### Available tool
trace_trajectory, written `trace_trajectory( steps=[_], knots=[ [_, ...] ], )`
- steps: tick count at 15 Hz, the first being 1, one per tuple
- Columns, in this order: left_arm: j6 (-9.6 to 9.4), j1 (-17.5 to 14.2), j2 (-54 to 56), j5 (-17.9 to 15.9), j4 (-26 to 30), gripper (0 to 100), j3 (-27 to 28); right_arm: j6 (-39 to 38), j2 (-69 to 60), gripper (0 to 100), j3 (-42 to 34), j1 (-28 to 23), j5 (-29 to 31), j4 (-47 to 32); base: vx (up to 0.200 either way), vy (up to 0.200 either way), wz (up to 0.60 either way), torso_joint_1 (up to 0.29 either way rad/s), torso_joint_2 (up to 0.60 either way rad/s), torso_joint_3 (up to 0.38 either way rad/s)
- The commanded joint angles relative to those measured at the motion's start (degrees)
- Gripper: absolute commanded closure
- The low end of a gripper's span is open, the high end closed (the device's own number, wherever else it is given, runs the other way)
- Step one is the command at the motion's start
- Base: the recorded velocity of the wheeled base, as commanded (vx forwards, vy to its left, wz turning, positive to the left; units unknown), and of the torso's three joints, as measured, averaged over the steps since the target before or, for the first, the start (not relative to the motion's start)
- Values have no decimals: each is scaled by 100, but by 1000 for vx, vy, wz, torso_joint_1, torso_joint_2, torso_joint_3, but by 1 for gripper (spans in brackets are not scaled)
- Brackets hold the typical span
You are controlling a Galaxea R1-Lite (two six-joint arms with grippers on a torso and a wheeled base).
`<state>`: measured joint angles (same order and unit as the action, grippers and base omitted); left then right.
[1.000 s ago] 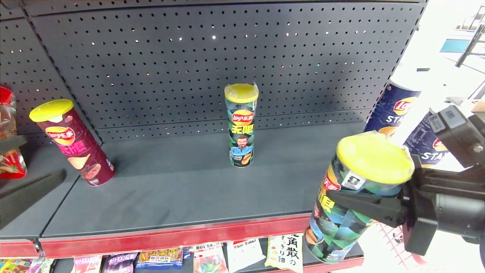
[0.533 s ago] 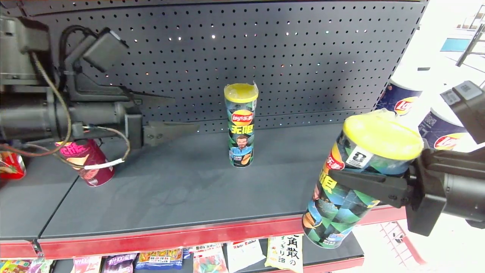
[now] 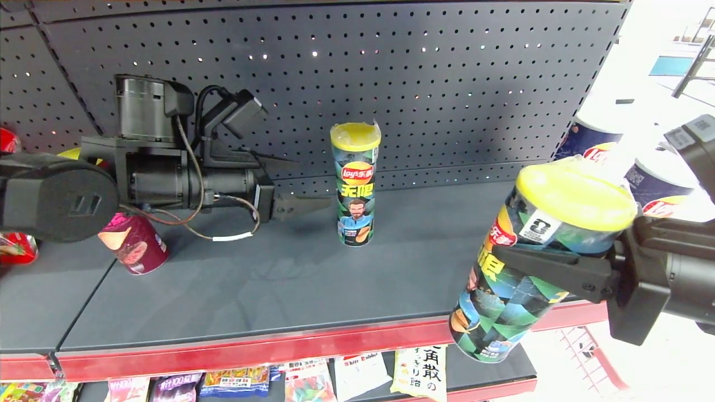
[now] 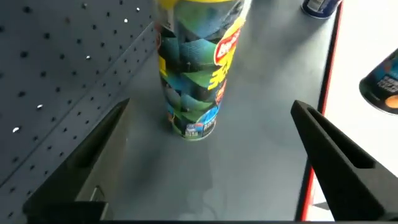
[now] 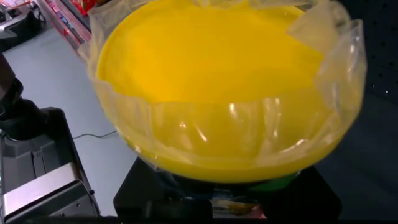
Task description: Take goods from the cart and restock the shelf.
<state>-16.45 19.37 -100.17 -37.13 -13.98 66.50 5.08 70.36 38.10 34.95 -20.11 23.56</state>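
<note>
A green chip can (image 3: 356, 184) stands upright in the middle of the shelf (image 3: 279, 290), close to the perforated back wall (image 3: 391, 84). The left gripper (image 3: 313, 182) is just to the left of this can, its fingers spread wide and holding nothing. It does not touch the can. Far to the right of the standing can and nearer to the camera, the right gripper (image 3: 536, 223) is clamped on a second green can (image 3: 503, 301). This one is tilted, and its bottom hangs in front of the red shelf edge (image 3: 251, 349). A purple can (image 3: 134, 245) is far to the left, and blue cans (image 3: 586, 145) are to the right.
</note>
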Motion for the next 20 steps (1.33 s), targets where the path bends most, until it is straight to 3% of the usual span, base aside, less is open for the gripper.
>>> trace_trajectory(
  steps=[1, 9, 20],
  knots=[
    [1, 40, -293, -5, -8, 0, 206, 1, -14, 100, -13, 3, -1, -10, 0, 0, 0, 0, 0, 0],
    [1, 137, -1040, -5, -8, 0, 1225, 1, -5, 100, -30, -15, -1, -27, 0, 0, 0, 0, 0, 0],
    [36, 506, -1708, 48, 18, 0, 1937, 1, -5, 100, -39, -138, -10, -27, 0, 0, 0, 0, 0, 0]
  ],
)
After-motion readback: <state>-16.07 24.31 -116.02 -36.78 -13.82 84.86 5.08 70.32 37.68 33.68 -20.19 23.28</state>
